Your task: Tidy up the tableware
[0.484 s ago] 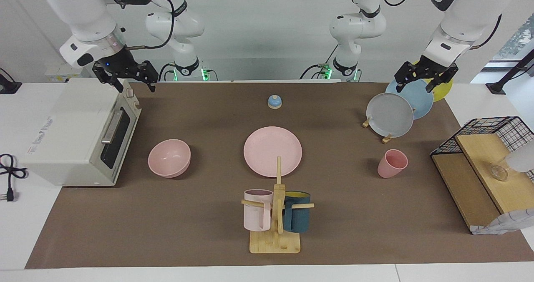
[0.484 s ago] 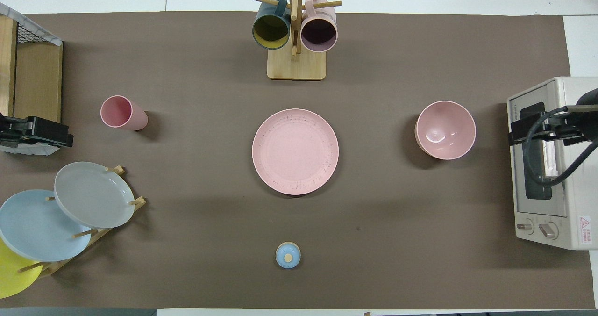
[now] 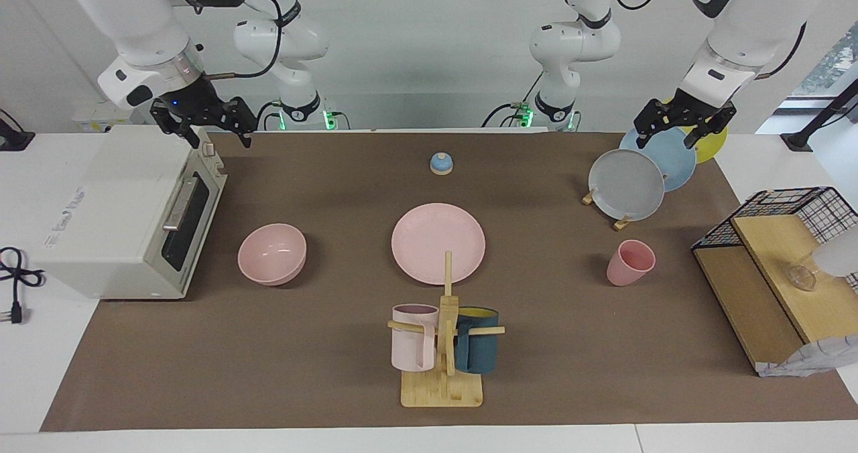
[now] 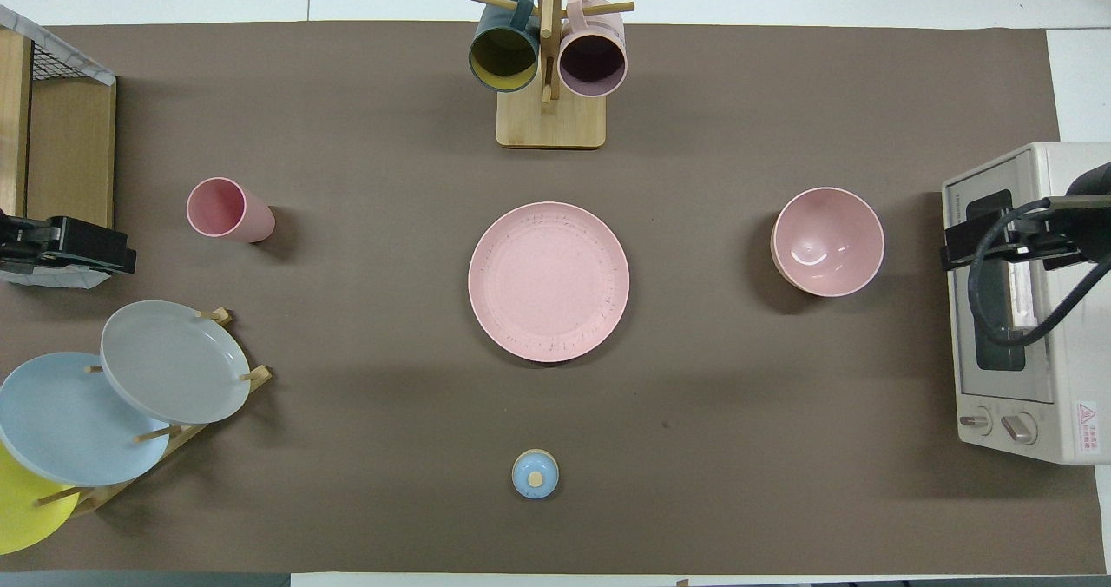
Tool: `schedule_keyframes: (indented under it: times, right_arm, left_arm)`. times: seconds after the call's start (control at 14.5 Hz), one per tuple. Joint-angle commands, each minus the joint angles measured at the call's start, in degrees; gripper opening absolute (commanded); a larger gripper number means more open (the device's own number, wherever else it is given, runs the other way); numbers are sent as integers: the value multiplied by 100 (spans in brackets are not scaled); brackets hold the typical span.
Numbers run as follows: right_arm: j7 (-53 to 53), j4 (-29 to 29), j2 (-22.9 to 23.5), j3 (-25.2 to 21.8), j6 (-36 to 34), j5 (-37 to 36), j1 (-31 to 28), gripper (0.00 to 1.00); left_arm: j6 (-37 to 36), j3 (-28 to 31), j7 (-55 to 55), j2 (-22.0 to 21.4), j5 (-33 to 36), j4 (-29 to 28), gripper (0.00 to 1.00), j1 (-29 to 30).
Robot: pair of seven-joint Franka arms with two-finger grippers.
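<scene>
The pink plate [image 3: 438, 242] lies flat at the middle of the brown mat, also in the overhead view [image 4: 548, 281]. The pink bowl [image 3: 272, 253] stands upright beside it toward the right arm's end [image 4: 828, 240]. The pink cup [image 3: 630, 263] stands toward the left arm's end [image 4: 229, 210]. My right gripper [image 3: 220, 137] is open and empty, raised over the toaster oven. My left gripper [image 3: 665, 138] is open and empty, raised by the shelf's end, beside the plate rack. Both are well apart from the pink set.
A toaster oven [image 3: 124, 215] stands at the right arm's end. A rack with grey [image 3: 626, 185], blue and yellow plates and a wire-and-wood shelf [image 3: 777, 265] stand at the left arm's end. A mug tree [image 3: 444, 346] with two mugs and a small blue bell [image 3: 441, 163] flank the plate.
The right gripper has shifted very slightly over the toaster oven. The left gripper and all the tableware are where they were.
</scene>
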Motion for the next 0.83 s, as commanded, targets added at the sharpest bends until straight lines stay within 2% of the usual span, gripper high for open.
schedule_keyframes:
  times: [0.0,0.21,0.28,0.48,0.76]
  right_arm:
    - [-245,-244,-120,23,239,92,274,100]
    - [-246,-1472,-375,23,1704,75,774,100]
    - [-254,-1623,-323,23,1944,75,820,100]
    - [-254,-1721,273,23,2638,66,890,100]
    - [-263,-2782,600,23,4342,22,847,100]
  left_arm:
    - [-72,-57,-9,-16,115,30,100,65]
    - [-72,-57,-9,-16,115,30,100,65]
    - [-72,-65,-9,-16,115,30,100,56]
    - [-72,-65,-9,-16,115,30,100,65]
    - [-72,-65,-9,-16,115,30,100,65]
